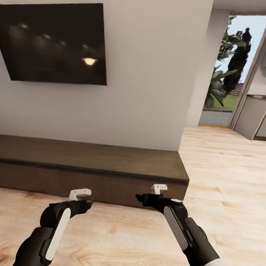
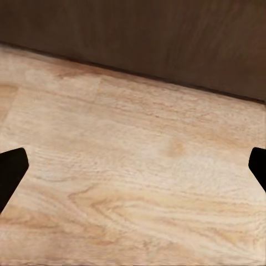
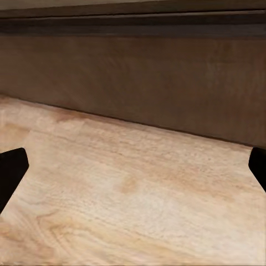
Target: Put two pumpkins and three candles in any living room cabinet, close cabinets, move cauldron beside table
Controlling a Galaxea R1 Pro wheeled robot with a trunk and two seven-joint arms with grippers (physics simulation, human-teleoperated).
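The cabinet (image 1: 89,162) is a long, low dark-brown unit against the white wall, and its front looks flush and shut. Both grippers hang low over the wooden floor just in front of it. My left gripper (image 1: 89,204) is open, its dark fingertips (image 2: 11,169) at the edges of the left wrist view, with floor and the cabinet front (image 2: 166,39) between them. My right gripper (image 1: 140,197) is open too, near the cabinet's right end, facing its front (image 3: 144,77). Neither holds anything. The pumpkins, candles, cauldron and table are out of view.
A dark television (image 1: 55,42) hangs on the wall above the cabinet. The wall ends at a corner (image 1: 195,74). Right of it, light wooden floor (image 1: 224,172) runs to a glass door (image 1: 228,67) with plants outside, and grey units (image 1: 255,117) stand at the far right.
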